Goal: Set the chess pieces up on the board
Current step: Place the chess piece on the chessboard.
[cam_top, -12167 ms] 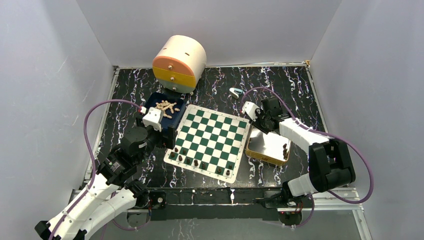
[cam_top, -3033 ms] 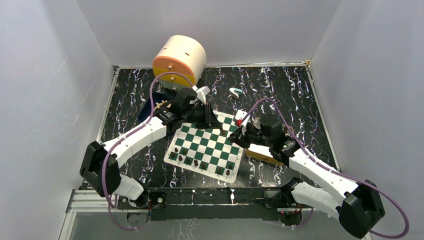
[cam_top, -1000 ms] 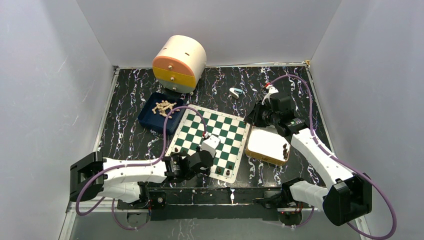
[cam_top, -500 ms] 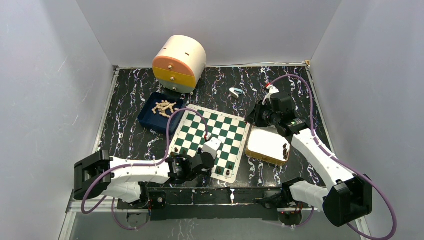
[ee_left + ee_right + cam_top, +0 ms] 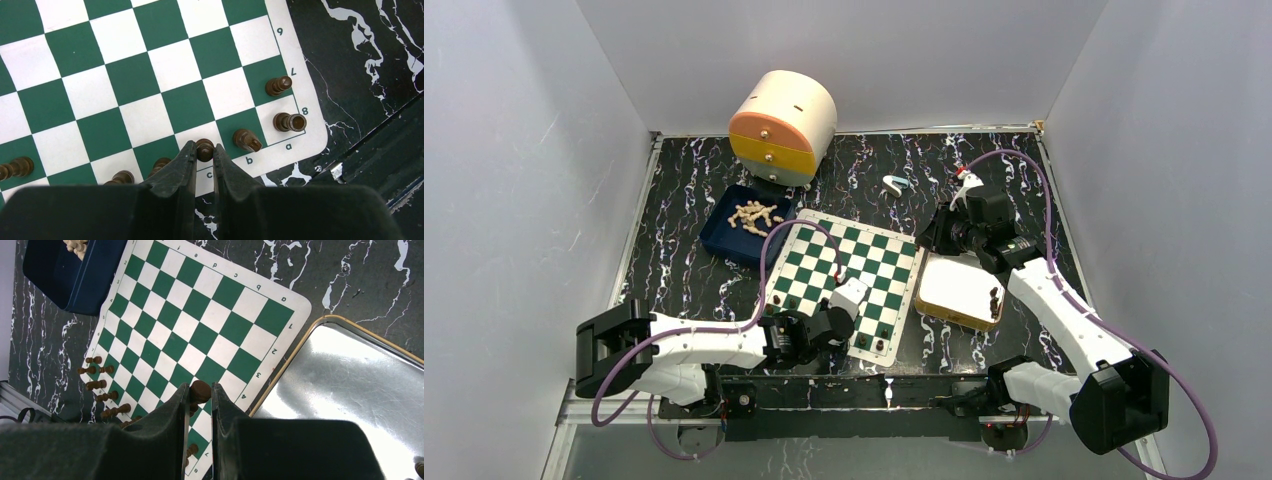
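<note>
Left gripper [image 5: 204, 147] pinches a dark piece [image 5: 204, 150], seemingly upright; right gripper [image 5: 200, 387] clamps another piece [image 5: 199, 391].

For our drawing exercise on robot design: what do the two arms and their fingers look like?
The left arm and right arm have smooth white shells between chunky black joints. A purple cable loops along each. The fingers are matt black, tapering to narrow tips.

Round drawer box [image 5: 782, 127], blue tray [image 5: 724, 240], shiny metal tray [image 5: 954, 285] on marbled table [image 5: 684, 190].
</note>
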You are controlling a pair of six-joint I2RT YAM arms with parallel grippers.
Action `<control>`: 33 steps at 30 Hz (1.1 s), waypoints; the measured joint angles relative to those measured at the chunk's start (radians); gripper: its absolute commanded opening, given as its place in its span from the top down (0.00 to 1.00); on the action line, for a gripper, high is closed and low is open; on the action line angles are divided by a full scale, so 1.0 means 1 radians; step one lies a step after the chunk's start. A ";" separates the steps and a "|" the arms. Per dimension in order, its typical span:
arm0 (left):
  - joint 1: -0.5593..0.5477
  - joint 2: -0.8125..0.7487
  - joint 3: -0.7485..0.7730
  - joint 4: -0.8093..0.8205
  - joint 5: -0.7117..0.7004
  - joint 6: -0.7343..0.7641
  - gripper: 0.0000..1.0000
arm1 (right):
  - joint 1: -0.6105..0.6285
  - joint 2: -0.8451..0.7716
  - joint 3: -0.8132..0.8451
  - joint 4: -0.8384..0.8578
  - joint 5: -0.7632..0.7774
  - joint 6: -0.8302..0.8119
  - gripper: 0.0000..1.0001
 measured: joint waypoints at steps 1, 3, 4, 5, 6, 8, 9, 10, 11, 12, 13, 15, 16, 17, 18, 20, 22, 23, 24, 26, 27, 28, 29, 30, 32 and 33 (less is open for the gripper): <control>-0.002 0.000 0.000 0.001 0.000 0.000 1.00 | 0.000 0.000 0.000 0.000 0.000 0.000 0.93; -0.003 0.000 -0.001 0.004 0.000 0.000 1.00 | 0.000 0.000 0.000 0.000 0.000 0.000 0.92; -0.003 0.000 -0.003 0.006 0.000 0.000 1.00 | 0.000 0.000 0.000 0.000 0.000 0.000 0.92; -0.003 0.000 -0.008 0.012 0.000 0.000 1.00 | 0.000 0.000 0.000 0.000 0.000 -0.001 0.92; -0.003 0.000 -0.011 0.013 0.000 0.000 1.00 | 0.000 0.000 0.000 0.000 0.000 -0.001 0.92; -0.003 0.003 -0.017 0.012 0.000 0.000 1.00 | 0.000 0.000 0.000 0.000 0.000 -0.002 0.92; -0.003 0.007 -0.017 0.013 0.000 0.000 1.00 | 0.000 0.000 0.000 0.000 0.000 -0.002 0.92; -0.003 0.013 -0.017 0.016 0.000 0.000 1.00 | 0.000 0.000 0.000 0.000 0.000 -0.002 0.92; -0.003 0.017 -0.017 0.018 0.000 0.000 1.00 | 0.000 0.000 0.000 0.000 0.000 -0.002 0.92; -0.003 0.018 -0.017 0.021 0.000 0.000 1.00 | 0.000 0.000 0.000 0.000 0.000 -0.002 0.92; -0.003 0.018 -0.017 0.023 0.000 0.000 1.00 | 0.000 0.000 0.000 0.000 0.000 -0.002 0.92; -0.003 0.018 -0.017 0.024 0.000 0.000 0.97 | 0.000 0.000 0.000 0.000 0.000 -0.002 0.92; -0.003 0.018 -0.017 0.024 0.000 0.000 0.95 | 0.000 0.000 0.000 0.000 0.000 -0.002 0.92; -0.003 0.018 -0.017 0.025 0.000 0.000 0.92 | 0.000 0.000 0.000 0.000 0.000 -0.002 0.92; -0.003 0.018 -0.018 0.026 0.000 0.000 0.90 | 0.000 0.000 0.000 0.000 0.000 -0.002 0.92; -0.003 0.018 -0.018 0.027 0.000 0.000 0.86 | 0.000 0.000 0.000 0.000 -0.001 -0.002 0.91; -0.003 0.018 -0.018 0.027 0.000 -0.001 0.84 | 0.000 0.000 0.000 0.000 -0.001 -0.002 0.91; -0.003 0.018 -0.018 0.027 0.000 -0.001 0.82 | 0.000 0.000 0.000 0.000 -0.001 -0.002 0.91; -0.003 0.018 -0.018 0.027 0.000 -0.002 0.80 | 0.000 0.000 0.000 0.000 -0.001 -0.002 0.91; -0.003 0.017 -0.018 0.025 0.000 -0.004 0.76 | 0.000 0.000 -0.002 0.000 -0.002 -0.002 0.91; -0.003 0.015 -0.018 0.023 0.000 -0.007 0.74 | 0.000 0.000 -0.002 0.000 -0.003 -0.002 0.91; -0.003 0.012 -0.018 0.019 0.000 -0.009 0.72 | 0.000 0.000 -0.002 0.000 -0.005 -0.002 0.91; -0.003 0.007 -0.017 0.015 0.000 -0.012 0.70 | 0.000 0.000 -0.003 0.000 -0.006 -0.002 0.91; -0.003 0.002 -0.016 0.010 -0.001 -0.016 0.69 | 0.000 0.000 -0.004 0.000 -0.009 -0.001 0.91; -0.003 -0.009 -0.008 -0.004 -0.002 -0.023 0.67 | 0.000 0.000 -0.008 0.002 -0.014 0.002 0.91; -0.003 -0.016 -0.003 -0.011 -0.005 -0.029 0.66 | 0.000 0.000 -0.011 0.002 -0.019 0.003 0.91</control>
